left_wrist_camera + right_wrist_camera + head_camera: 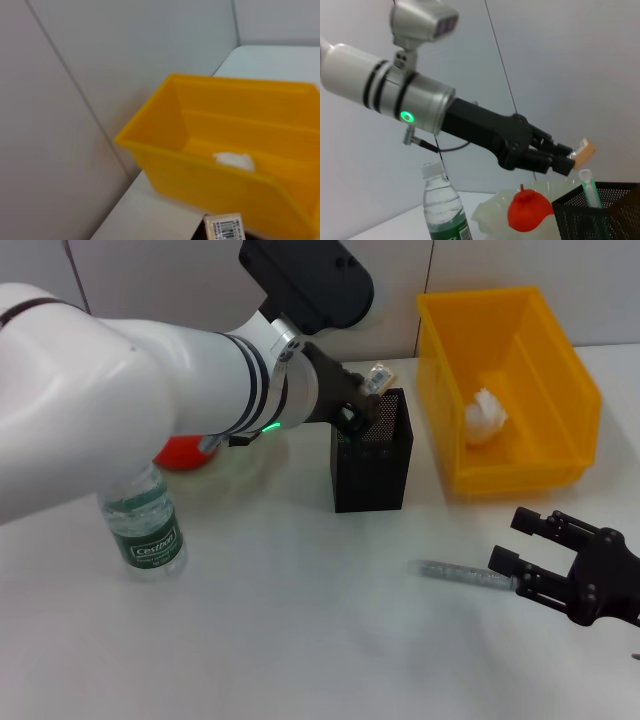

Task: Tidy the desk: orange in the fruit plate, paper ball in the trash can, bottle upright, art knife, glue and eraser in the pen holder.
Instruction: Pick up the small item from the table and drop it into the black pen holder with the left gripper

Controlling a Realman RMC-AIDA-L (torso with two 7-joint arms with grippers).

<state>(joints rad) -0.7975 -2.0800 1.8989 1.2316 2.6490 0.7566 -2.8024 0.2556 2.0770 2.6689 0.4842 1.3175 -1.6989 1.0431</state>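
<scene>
My left gripper (366, 392) is shut on the eraser (377, 376) and holds it just above the rim of the black mesh pen holder (372, 455). The eraser also shows in the right wrist view (583, 149) and the left wrist view (224, 227). A glue stick (590, 189) stands in the pen holder (600, 215). The art knife (458, 575) lies on the table by my open right gripper (518, 542). The bottle (143, 520) stands upright. The orange (526, 211) sits in the clear fruit plate (492, 216). The paper ball (485, 416) lies in the yellow bin (570, 370).
The yellow bin stands right of the pen holder at the back. My left arm reaches across the table's back left, hiding most of the fruit plate (240, 462) in the head view. A wall runs behind the table.
</scene>
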